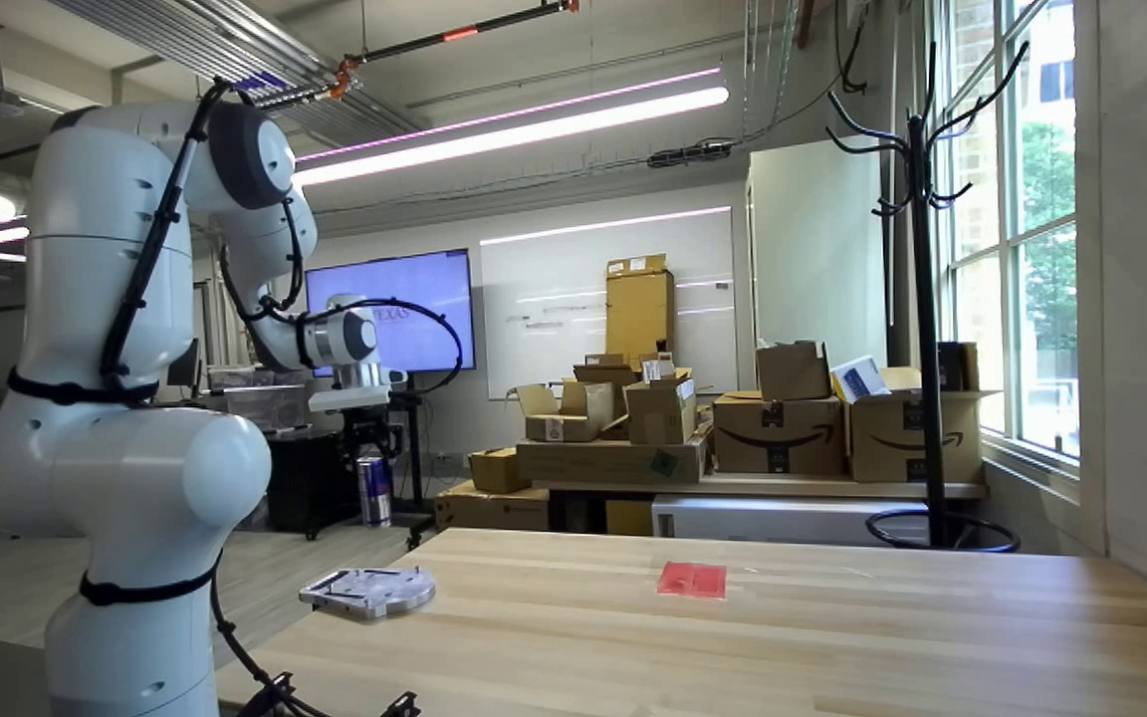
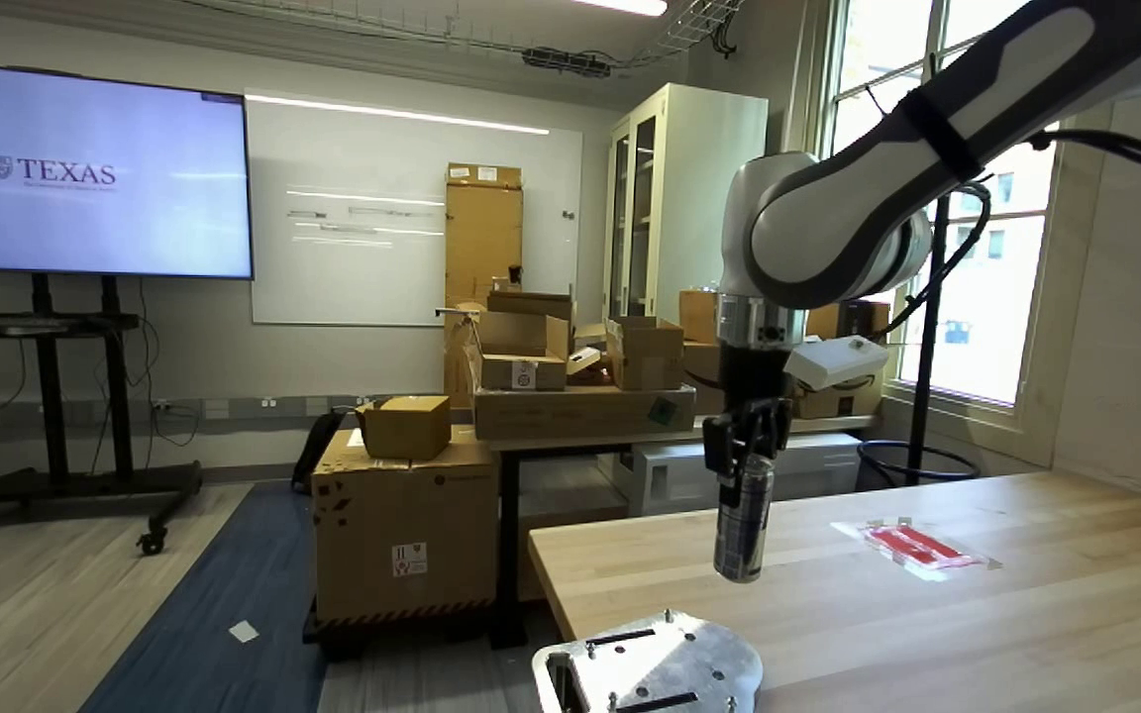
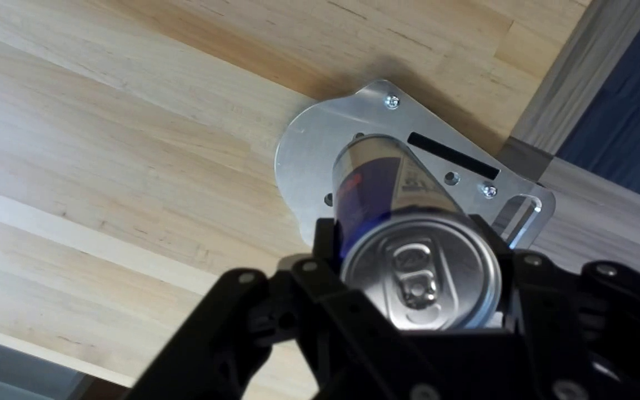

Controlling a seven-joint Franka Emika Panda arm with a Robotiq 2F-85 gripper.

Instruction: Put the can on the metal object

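Observation:
The can (image 1: 374,493) is slim, dark blue and silver, with a pale metal top. My gripper (image 1: 371,450) is shut on its upper part and holds it in the air, nearly upright. The can (image 2: 744,525) and gripper (image 2: 751,458) also show in an exterior view, with the can leaning slightly. The metal object (image 1: 364,590) is a low silver plate on the table's edge, below the can with a gap; it shows partly cut off in an exterior view (image 2: 674,659). In the wrist view, the can (image 3: 420,272) between the fingers (image 3: 407,238) covers part of the metal object (image 3: 311,153).
The wooden table (image 1: 832,637) carries a flat red item (image 1: 692,580), taped down, also seen in an exterior view (image 2: 917,547). The metal object lies by a table corner, with floor beyond. Cardboard boxes (image 2: 585,411) and a coat stand (image 1: 922,329) are behind the table.

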